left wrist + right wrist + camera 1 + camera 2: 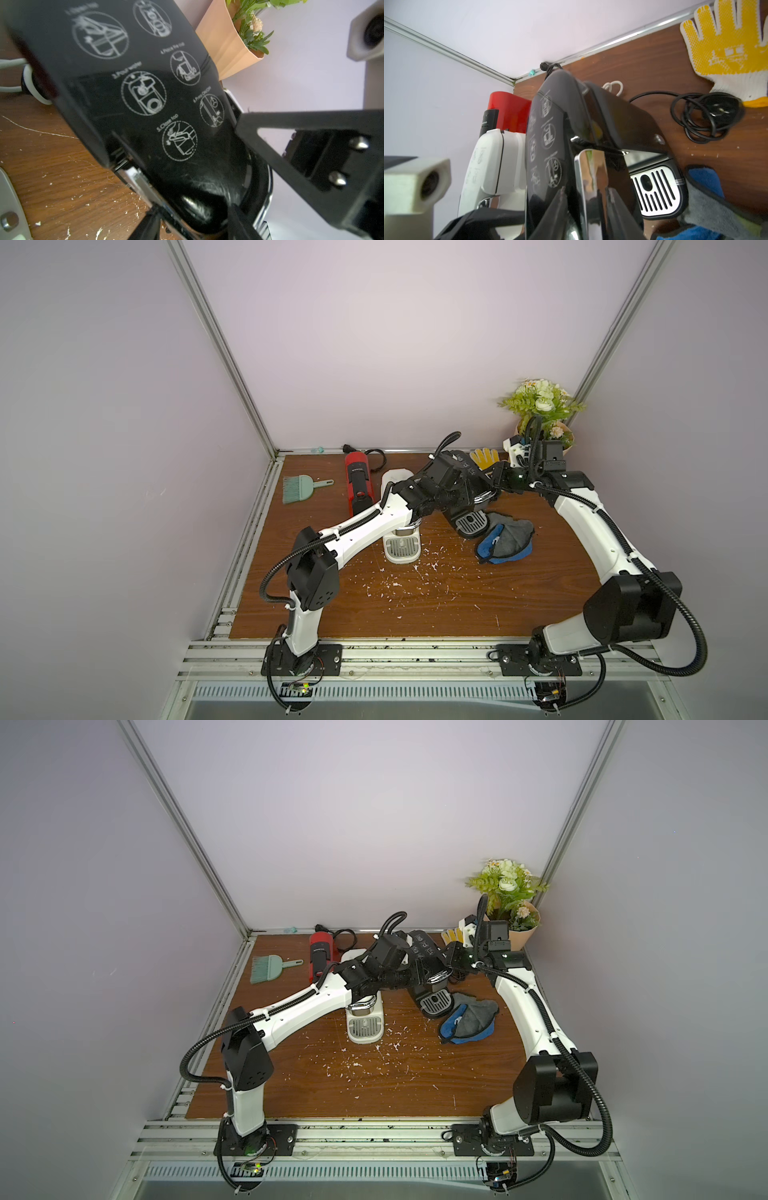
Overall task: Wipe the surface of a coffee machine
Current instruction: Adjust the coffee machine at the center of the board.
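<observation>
A black coffee machine (pixel 465 485) (pixel 424 955) stands mid-table, its glossy top printed with white instruction icons (pixel 145 93) (pixel 548 135). My left gripper (pixel 459 494) (pixel 194 220) is shut on the machine's rounded front end, one finger on each side. From the opposite side my right gripper (pixel 496 481) (pixel 587 209) is shut on the chrome handle (pixel 589 182) at the machine's front. A blue and grey cloth (pixel 505 541) (pixel 471 1021) (pixel 708 199) lies loose on the table beside the drip tray (pixel 471 524) (pixel 656 191). Neither gripper holds it.
A white coffee machine (pixel 401 545) (pixel 365 1027) stands under my left forearm, with a red one (pixel 358 481) (pixel 322 957) to its left. A green brush (pixel 301 488) lies far left. A yellow glove (pixel 484 457) (pixel 726 52), a coiled cord (pixel 708 116) and a bouquet (pixel 540 406) sit at the back right. White crumbs dot the board.
</observation>
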`<state>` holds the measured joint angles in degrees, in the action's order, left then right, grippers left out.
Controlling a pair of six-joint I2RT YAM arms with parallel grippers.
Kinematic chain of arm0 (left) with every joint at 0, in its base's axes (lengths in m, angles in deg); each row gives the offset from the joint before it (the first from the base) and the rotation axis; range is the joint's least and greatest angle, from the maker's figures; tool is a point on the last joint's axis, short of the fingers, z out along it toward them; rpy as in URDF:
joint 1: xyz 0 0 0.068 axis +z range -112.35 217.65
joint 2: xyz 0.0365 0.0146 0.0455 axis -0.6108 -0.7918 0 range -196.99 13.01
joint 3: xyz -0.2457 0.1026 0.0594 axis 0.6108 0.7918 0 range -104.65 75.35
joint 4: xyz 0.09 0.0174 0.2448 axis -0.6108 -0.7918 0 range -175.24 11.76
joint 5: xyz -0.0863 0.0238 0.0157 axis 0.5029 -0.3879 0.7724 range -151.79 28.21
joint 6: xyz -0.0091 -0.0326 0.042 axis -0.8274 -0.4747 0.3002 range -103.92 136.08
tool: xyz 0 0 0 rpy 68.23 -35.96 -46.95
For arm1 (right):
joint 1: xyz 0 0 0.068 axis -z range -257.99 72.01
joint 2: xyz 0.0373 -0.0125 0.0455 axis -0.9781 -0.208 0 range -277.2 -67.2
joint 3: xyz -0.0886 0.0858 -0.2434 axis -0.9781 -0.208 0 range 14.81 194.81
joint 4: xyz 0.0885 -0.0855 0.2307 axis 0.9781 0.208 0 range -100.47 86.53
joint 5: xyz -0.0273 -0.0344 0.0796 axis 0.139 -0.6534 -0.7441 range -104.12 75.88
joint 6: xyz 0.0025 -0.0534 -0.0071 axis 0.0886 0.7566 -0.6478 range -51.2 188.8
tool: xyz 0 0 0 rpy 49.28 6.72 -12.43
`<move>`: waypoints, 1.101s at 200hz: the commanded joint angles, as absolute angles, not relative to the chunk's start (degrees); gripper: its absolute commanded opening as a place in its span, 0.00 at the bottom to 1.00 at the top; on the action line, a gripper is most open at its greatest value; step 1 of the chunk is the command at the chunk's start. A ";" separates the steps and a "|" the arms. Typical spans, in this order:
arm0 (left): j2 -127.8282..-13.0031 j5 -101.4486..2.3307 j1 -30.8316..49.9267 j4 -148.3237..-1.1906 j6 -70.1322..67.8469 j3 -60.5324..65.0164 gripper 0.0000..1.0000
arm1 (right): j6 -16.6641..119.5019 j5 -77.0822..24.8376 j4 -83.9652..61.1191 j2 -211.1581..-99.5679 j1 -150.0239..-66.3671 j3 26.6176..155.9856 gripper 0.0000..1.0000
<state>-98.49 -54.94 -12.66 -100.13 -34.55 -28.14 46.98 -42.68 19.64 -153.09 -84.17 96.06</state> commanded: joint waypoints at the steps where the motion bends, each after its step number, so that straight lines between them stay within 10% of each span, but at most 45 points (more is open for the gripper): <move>1: -104.49 -47.64 -17.46 -112.61 -30.71 -23.91 0.52 | 48.88 -50.65 9.92 -151.33 -85.24 97.10 0.34; 220: -110.66 -49.78 -9.46 -119.49 -25.70 -42.21 0.74 | 48.03 -42.79 10.49 -145.94 -76.33 92.65 0.66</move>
<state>-109.29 -47.50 -10.17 -106.80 -28.32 -43.68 48.18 -45.39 10.76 -151.27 -78.49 93.51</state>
